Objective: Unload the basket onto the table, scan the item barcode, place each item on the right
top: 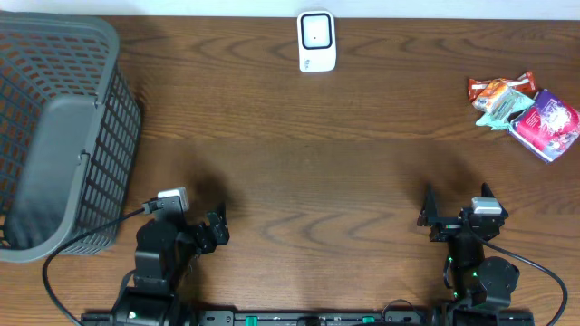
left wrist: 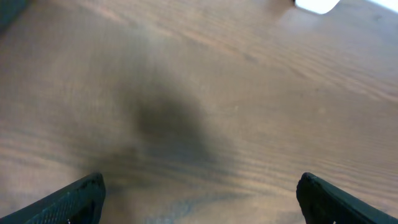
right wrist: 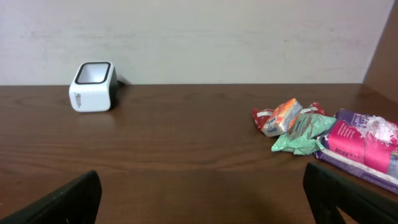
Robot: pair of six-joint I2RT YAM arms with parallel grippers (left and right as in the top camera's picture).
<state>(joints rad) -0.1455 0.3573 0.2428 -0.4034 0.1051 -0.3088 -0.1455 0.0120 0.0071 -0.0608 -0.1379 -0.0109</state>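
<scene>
Nearest the robot, the left pincer (top: 216, 231) and the right pincer (top: 433, 215) both stand spread wide with nothing between their fingers, low over the bare wooden desk (top: 317, 181) and well short of the scanner (top: 316, 41). That white scanner stands at the far edge of the desk, about midway across. The goods to be scanned lie in a small heap far to the scanner's right: an orange-and-red snack packet (right wrist: 281, 116), a green wrapper (right wrist: 303, 137) touching it, and a pink and purple pouch (right wrist: 364, 148) just beside those. A grey basket (top: 54, 136) sits far to the scanner's left. The likely trouble is the crowding of that heap: a reach for one packet could nudge or drag its neighbours, or close on two at once. Crinkled wrapping may also slip or hide the barcode, so it never faces the scanner window squarely.
</scene>
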